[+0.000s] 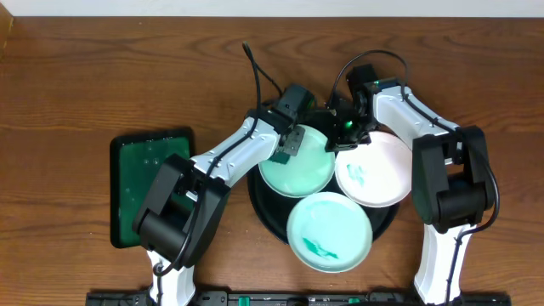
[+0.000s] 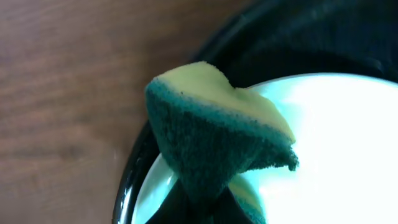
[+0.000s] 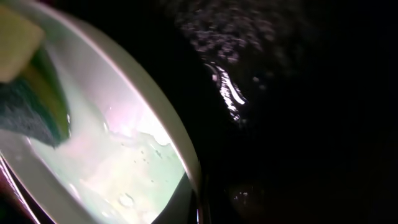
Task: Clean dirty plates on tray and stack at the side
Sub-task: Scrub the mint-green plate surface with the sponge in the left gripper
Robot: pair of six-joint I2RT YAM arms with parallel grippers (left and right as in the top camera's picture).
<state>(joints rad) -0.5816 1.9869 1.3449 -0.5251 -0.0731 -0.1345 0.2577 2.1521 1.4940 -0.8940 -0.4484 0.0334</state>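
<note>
1. The left gripper [image 2: 196,202] is clamped on a green-and-yellow sponge [image 2: 217,137]. It holds the sponge over the left edge of the rear mint plate [image 1: 299,170], which sits at the rear left of the black tray [image 1: 267,208].
2. The right gripper [image 1: 347,129] is at the tray's rear, by that plate's rim. It is shut; it may be touching the rim.
3. The white plate [image 1: 378,174], smeared green, overhangs the tray's right rim.
4. The front mint plate [image 1: 331,234], also smeared, overhangs the tray's front.
5. A rectangular green tray [image 1: 151,183] lies well left of the black tray.
</note>
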